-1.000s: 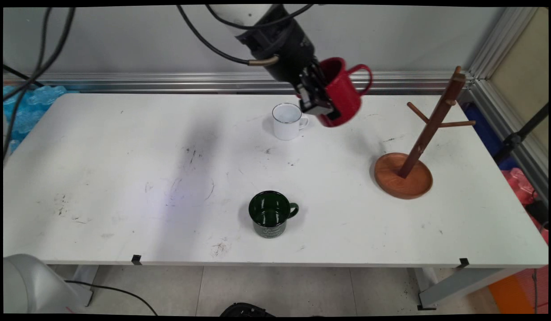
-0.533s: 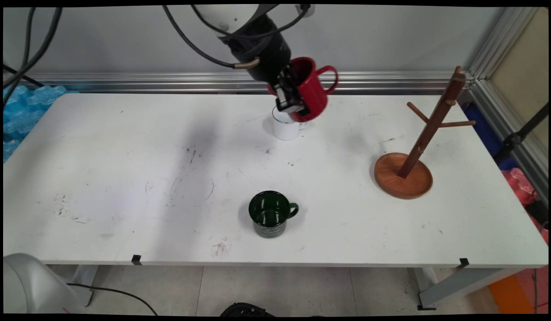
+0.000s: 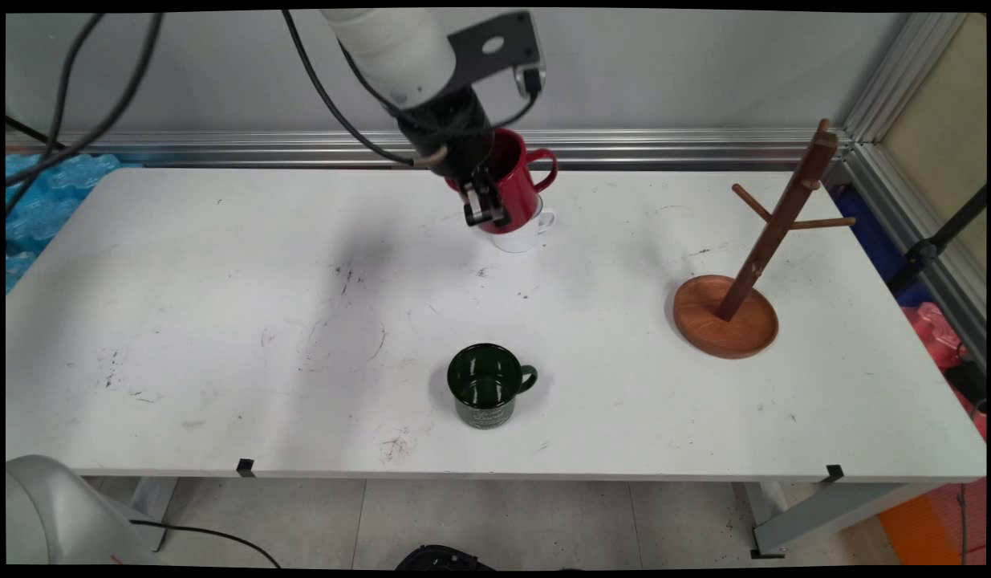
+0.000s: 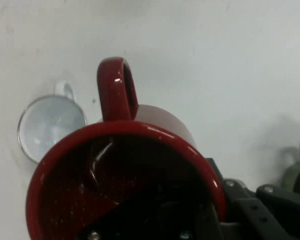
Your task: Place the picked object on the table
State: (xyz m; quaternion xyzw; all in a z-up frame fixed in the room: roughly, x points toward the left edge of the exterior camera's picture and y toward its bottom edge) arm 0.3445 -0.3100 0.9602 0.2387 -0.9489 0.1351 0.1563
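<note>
Main view shows the jaws clamped on the rim of a red mug, held tilted in the air just above a white mug on the table, well apart from a green mug and wooden mug tree.

Green mug (near side), white mug and wooden mug tree share the table.
</note>
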